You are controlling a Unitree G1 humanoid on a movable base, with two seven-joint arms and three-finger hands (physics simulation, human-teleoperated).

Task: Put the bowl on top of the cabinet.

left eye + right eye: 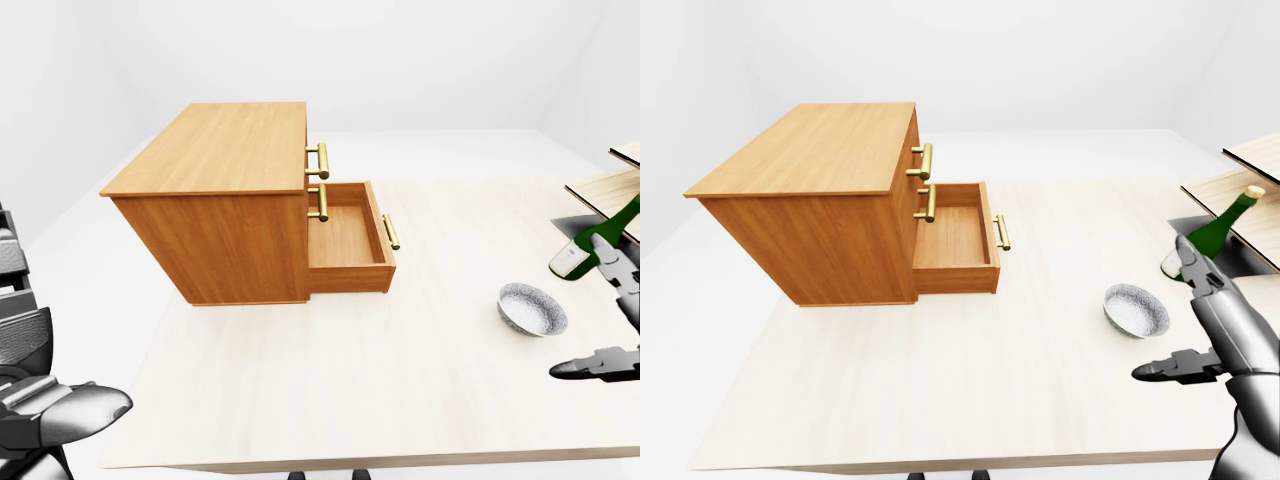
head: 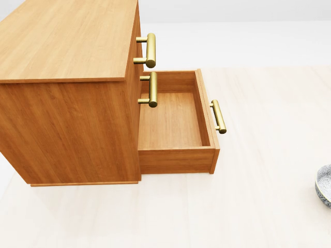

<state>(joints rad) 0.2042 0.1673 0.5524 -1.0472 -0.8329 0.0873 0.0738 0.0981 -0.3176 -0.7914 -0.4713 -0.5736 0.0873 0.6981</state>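
Two hands show only in the eye views; the head view has neither. L hand (image 1: 55,410) sits at the bottom-left of the left-eye view, cropped by the edge, so can't tell if its fingers are spread or closed. R hand (image 1: 1228,335) is at the lower right of the right-eye view, fingers spread wide and gripping nothing, thumb pointing left over the counter (image 1: 970,380). Bowl (image 1: 1136,310) stands upright on the counter just left of that hand, not touching it, well apart from the cabinet (image 1: 810,150). It's round and shallow, speckled grey outside w/ a paler inside. Head view catches only a sliver of it at the right edge, but gives the cabinet close up: flat wood top, brass handles (image 2: 150,50) one above the other, bottom drawer (image 2: 173,121) pulled out. Farther right in the eye views a green bottle (image 1: 1215,232) lies tilted by wooden shelves (image 1: 1255,155); head view misses both.
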